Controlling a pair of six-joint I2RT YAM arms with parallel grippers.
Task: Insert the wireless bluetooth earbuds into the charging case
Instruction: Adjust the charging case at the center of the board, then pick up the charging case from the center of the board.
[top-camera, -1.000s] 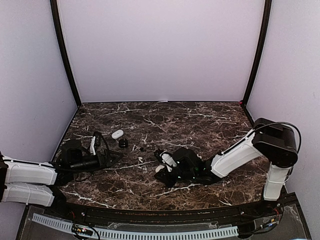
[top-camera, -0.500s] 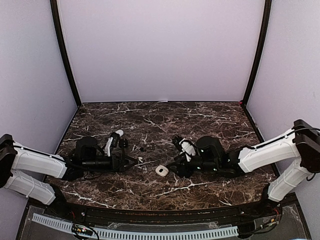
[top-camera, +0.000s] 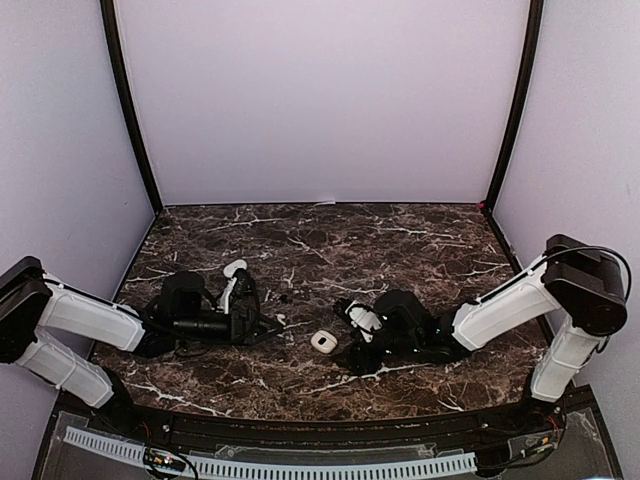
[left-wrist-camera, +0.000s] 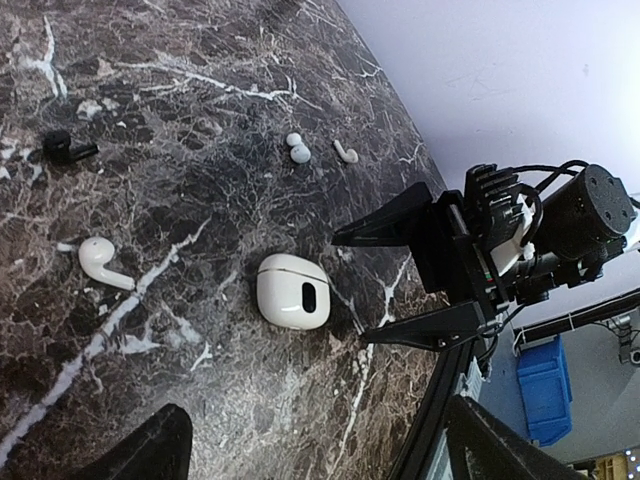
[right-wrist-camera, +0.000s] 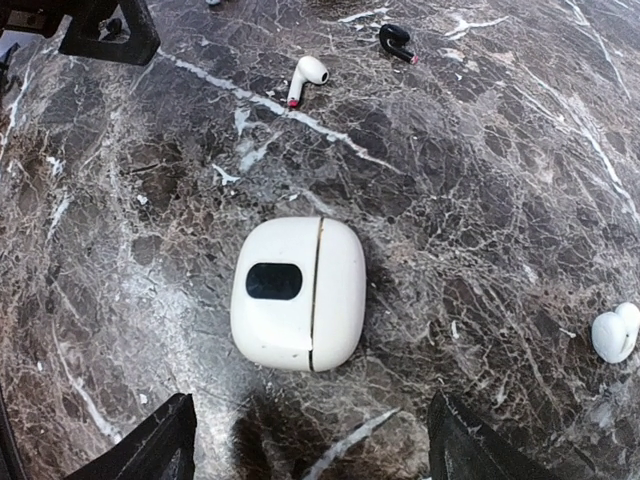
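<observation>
The white charging case (right-wrist-camera: 298, 292) lies shut on the marble, dark oval facing up, also seen as the case (top-camera: 322, 341) (left-wrist-camera: 292, 291). My right gripper (right-wrist-camera: 310, 450) is open just short of it, touching nothing, and shows as the right gripper (top-camera: 345, 338). My left gripper (left-wrist-camera: 320, 460) is open and empty, left of the case (top-camera: 268, 318). Loose earbuds lie around: a white stemmed earbud (right-wrist-camera: 305, 75) (left-wrist-camera: 100, 262), a black earbud (right-wrist-camera: 398, 42) (left-wrist-camera: 65, 148), a white bean-shaped earbud (right-wrist-camera: 613, 333), and two small white earbuds (left-wrist-camera: 297, 148) (left-wrist-camera: 346, 152).
A second white case (top-camera: 236, 267) sits at the back left, behind the left arm. The two grippers face each other across the middle of the table (top-camera: 400, 240). Purple walls close in the back and sides.
The right gripper's jaws have opened, and the white case now lies free on the marble in front of them. The left arm has reached rightwards toward the middle.
</observation>
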